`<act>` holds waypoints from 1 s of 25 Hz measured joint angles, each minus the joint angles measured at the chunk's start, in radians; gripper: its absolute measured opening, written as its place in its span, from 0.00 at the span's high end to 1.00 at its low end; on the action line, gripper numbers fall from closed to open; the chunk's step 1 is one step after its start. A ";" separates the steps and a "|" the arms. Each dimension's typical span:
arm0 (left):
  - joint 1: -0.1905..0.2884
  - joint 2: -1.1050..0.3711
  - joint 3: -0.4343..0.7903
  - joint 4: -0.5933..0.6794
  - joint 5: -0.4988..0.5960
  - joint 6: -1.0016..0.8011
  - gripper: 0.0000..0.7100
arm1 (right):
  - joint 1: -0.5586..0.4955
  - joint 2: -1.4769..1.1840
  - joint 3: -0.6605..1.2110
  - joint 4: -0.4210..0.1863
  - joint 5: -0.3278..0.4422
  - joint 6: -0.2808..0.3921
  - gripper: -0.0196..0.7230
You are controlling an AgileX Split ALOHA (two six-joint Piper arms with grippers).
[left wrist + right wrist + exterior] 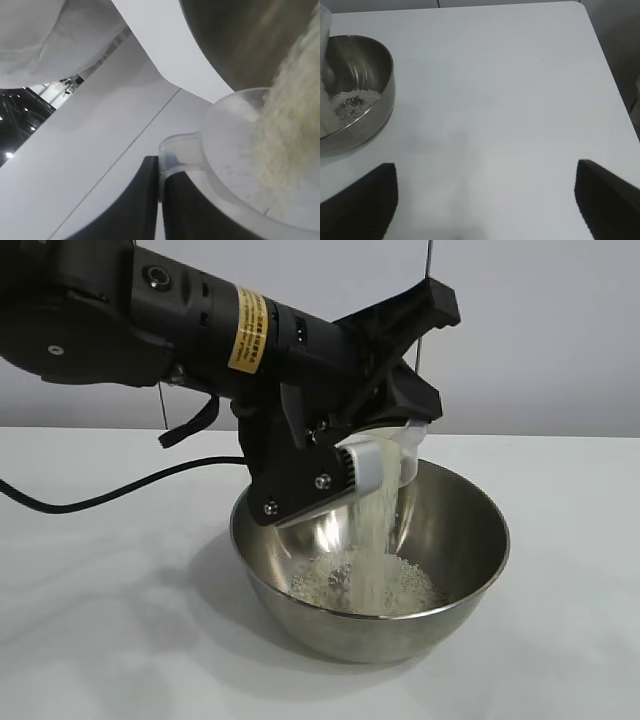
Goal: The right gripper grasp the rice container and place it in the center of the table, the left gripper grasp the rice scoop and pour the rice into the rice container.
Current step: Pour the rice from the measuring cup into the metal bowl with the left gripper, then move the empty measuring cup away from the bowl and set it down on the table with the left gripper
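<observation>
From the upper left of the exterior view the left gripper (345,455) clamps the tipped scoop (385,465), rice (368,540) streaming into the bowl (455,570) at centre (already placed). The right gripper (485,200), fingers apart, holds nothing; the scoop probably isn't empty yet.

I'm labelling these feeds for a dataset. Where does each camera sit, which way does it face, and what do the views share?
Exterior: level with the table, facing the left gripper tipping the scoop over the bowl.
Left wrist: on the left arm, looking past its fingers at the scoop spilling rice.
Right wrist: above the table, facing down; its open fingers show, bowl beside.
Shared: bowl and rice in all.
</observation>
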 joint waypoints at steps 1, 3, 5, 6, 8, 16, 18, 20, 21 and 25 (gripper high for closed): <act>-0.004 0.000 -0.003 0.004 0.000 0.000 0.99 | 0.000 0.000 0.000 0.000 0.000 0.000 0.08; -0.006 -0.001 -0.010 0.010 0.000 0.000 0.99 | 0.000 0.000 0.000 0.000 0.000 0.000 0.08; -0.006 -0.001 -0.014 0.027 0.000 0.000 0.99 | 0.000 0.000 0.000 0.000 0.000 0.000 0.08; -0.006 -0.001 -0.015 0.031 0.000 0.000 0.99 | 0.000 0.000 0.000 0.000 0.001 0.000 0.08; -0.006 -0.001 -0.016 0.040 0.000 0.000 0.99 | 0.000 0.000 0.000 0.000 0.001 0.000 0.08; -0.006 -0.001 -0.018 0.039 0.000 -0.035 0.99 | 0.000 0.000 0.000 0.000 0.001 0.000 0.08; -0.006 -0.001 -0.018 0.010 -0.016 -0.099 0.99 | 0.000 0.000 0.000 0.000 0.001 0.000 0.08; -0.006 -0.001 -0.016 -0.034 -0.064 -0.194 0.99 | 0.000 0.000 0.000 0.000 0.001 0.000 0.08; -0.006 -0.001 -0.012 -0.064 -0.102 -0.256 0.99 | 0.000 0.000 0.000 0.000 0.001 0.000 0.08; -0.007 -0.001 0.018 -0.227 -0.244 -0.553 0.99 | 0.000 0.000 0.000 0.000 0.001 0.000 0.08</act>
